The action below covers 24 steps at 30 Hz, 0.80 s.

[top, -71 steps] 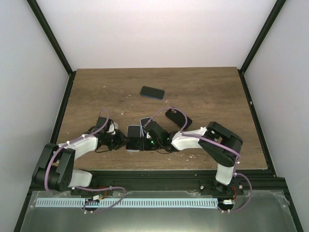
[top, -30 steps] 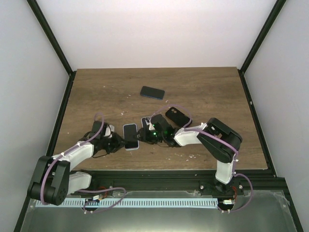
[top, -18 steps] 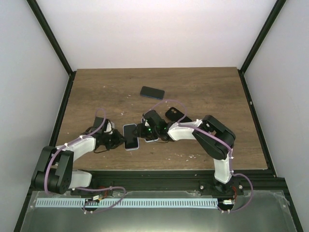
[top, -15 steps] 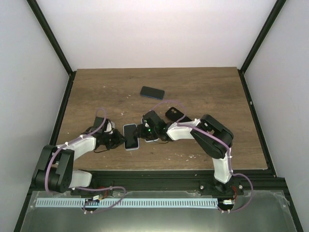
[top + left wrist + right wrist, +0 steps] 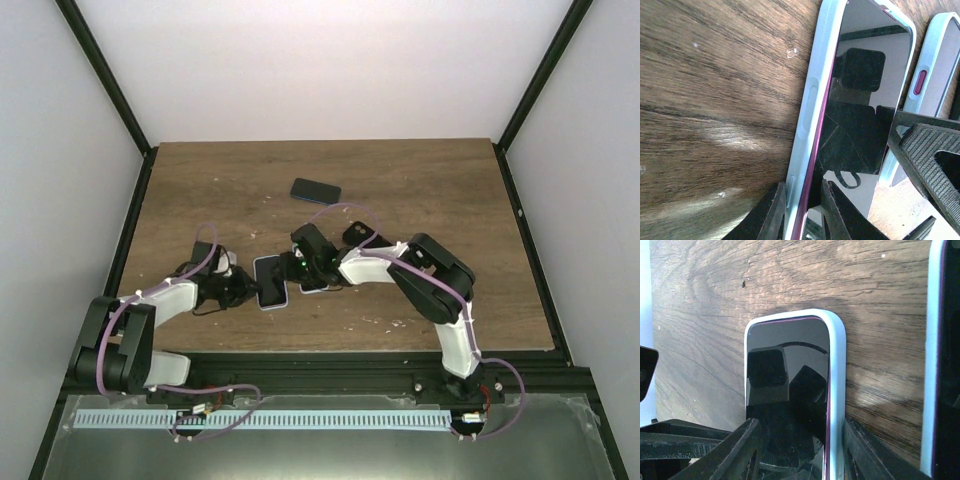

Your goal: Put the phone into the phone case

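Wooden table [image 5: 430, 180] carrying everything. Left gripper [image 5: 801, 184] coming in from 8 o'clock, fingers set narrow, pinching long rim of light blue phone case [image 5: 812, 95]. Phone [image 5: 860, 100] sitting inside it, screen up. Right gripper [image 5: 800, 422] spreading wide, fingers at right long edge of same light blue case, second phone [image 5: 787, 370] in white case [image 5: 837, 390], lying just beside at 3 o'clock. Dark phone [image 5: 316, 191] lying at 12 o'clock, well apart. Black case [image 5: 357, 235] showing at 2 o'clock, partly hidden
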### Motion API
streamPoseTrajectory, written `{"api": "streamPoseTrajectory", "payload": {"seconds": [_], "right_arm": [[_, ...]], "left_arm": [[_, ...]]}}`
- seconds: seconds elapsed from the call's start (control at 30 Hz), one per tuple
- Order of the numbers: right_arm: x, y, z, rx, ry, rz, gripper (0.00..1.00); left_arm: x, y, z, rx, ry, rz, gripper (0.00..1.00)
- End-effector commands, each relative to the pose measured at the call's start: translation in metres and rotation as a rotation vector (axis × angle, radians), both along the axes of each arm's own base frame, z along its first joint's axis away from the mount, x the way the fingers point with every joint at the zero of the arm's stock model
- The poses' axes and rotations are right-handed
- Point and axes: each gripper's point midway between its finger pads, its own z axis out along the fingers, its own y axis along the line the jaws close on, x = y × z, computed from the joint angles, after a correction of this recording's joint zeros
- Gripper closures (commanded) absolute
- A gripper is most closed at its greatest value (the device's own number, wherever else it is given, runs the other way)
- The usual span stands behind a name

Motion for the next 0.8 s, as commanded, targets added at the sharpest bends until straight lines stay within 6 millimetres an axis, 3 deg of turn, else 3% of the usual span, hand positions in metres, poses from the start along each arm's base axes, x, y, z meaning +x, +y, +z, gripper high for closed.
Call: {"api": "streamPoseTrajectory", "payload": {"seconds": [0.0, 0.17, 0.4, 0.6, 0.77], "right_arm": [[-0.009, 0.01, 0.0, 0.052, 0.048, 0.046, 0.54], [-0.022, 0.031, 0.038, 0.251, 0.071, 0.147, 0.54], [-0.029, 0.035, 0.072, 0.382, 0.042, 0.176, 0.54], [-0.034, 0.033, 0.074, 0.42, 0.058, 0.177, 0.54], [-0.035, 0.037, 0.082, 0.473, 0.054, 0.194, 0.54]], "left_arm": [[-0.009, 0.01, -0.017, 0.041, 0.035, 0.02, 0.78], [0.0, 0.009, -0.004, -0.002, 0.004, 0.03, 0.75], [0.004, 0.006, 0.01, -0.024, -0.035, 0.022, 0.71], [-0.007, 0.005, 0.005, -0.04, -0.017, 0.013, 0.69], [-0.011, -0.003, 0.012, -0.107, -0.029, 0.002, 0.64]]}}
